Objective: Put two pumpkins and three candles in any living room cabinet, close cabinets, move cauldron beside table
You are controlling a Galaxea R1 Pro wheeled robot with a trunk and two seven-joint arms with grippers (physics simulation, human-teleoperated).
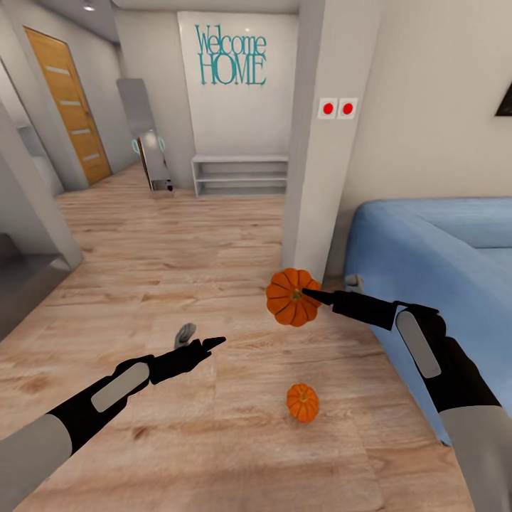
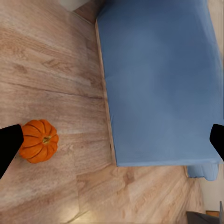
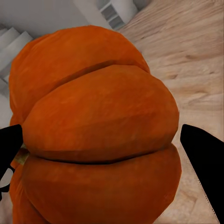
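1. The right gripper (image 1: 307, 292) was clamped on a pumpkin (image 1: 290, 297), holding it in the air near the sofa (image 1: 441, 249) and the pillar (image 1: 320, 142).
2. Its fingers (image 3: 205, 163) pressed both sides of the fruit.
3. The second pumpkin (image 1: 303, 402) sat on the floor (image 1: 178, 270).
4. The left gripper (image 1: 211, 344) hung empty, jaws apart.

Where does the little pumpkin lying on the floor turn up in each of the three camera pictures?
Head view: the floor pumpkin lies on the wooden floor, lower centre, below the pumpkin held by the right gripper.
Left wrist view: it sits by the left edge, beside one dark finger.
Right wrist view: not in it; the held pumpkin is between the fingers.
Shared landmark: the blue sofa.
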